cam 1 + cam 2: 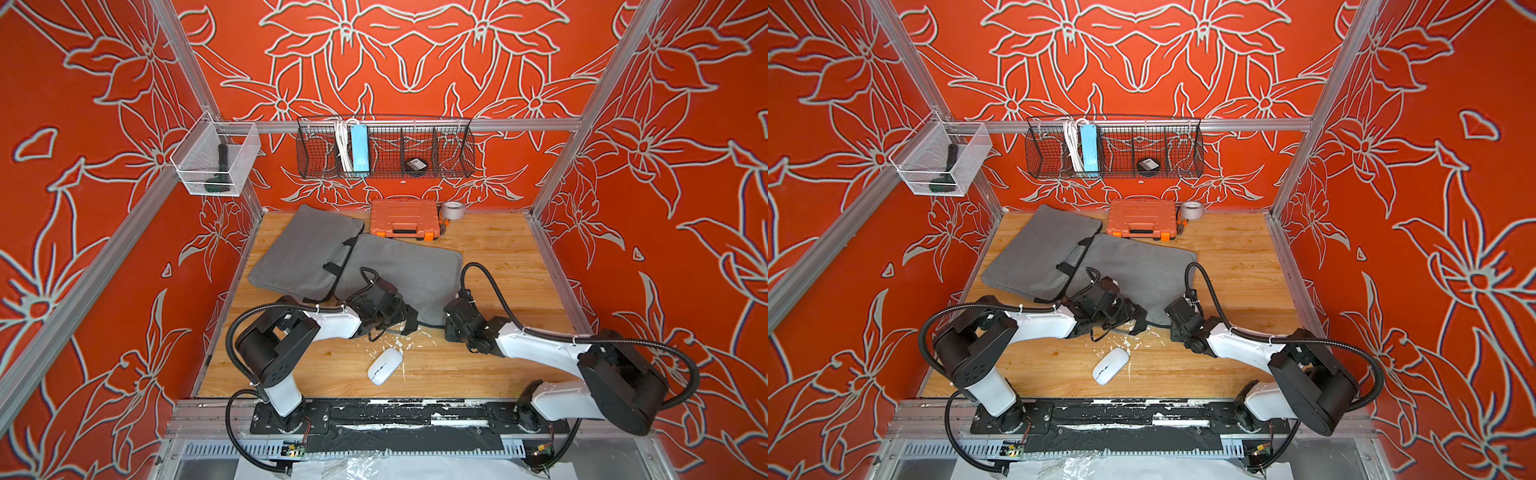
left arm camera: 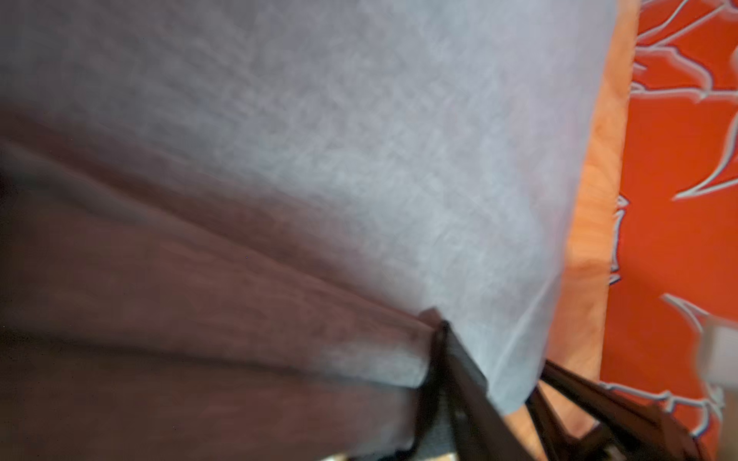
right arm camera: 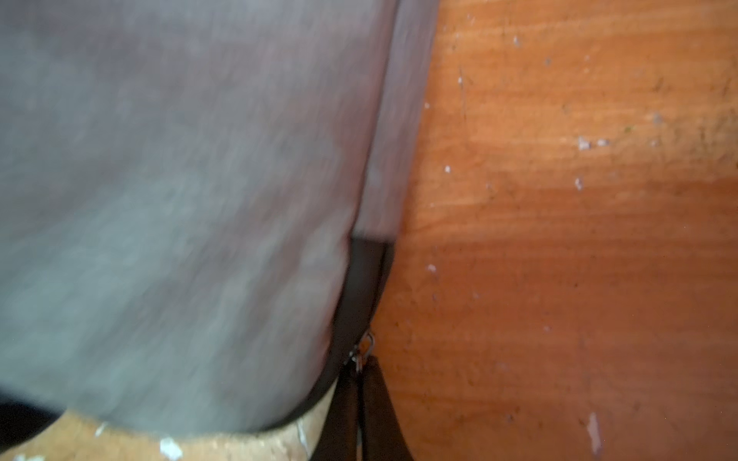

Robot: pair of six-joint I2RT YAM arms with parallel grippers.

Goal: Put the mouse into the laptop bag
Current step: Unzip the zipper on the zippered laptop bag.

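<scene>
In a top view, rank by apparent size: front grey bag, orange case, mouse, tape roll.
1. front grey bag
2. orange case
3. mouse
4. tape roll
Mouse lies nearer the camera, so its lead over the tape roll is unsure.

There are 1 mouse (image 1: 385, 365), 2 grey bags (image 1: 305, 249), 1 orange case (image 1: 405, 218), 1 tape roll (image 1: 453, 210) and 2 wire baskets (image 1: 453, 162).

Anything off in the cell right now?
White flakes litter the wooden table between the mouse and the near edge of the laptop bag, like chipped paint; the black base rail is scuffed white too.
</scene>
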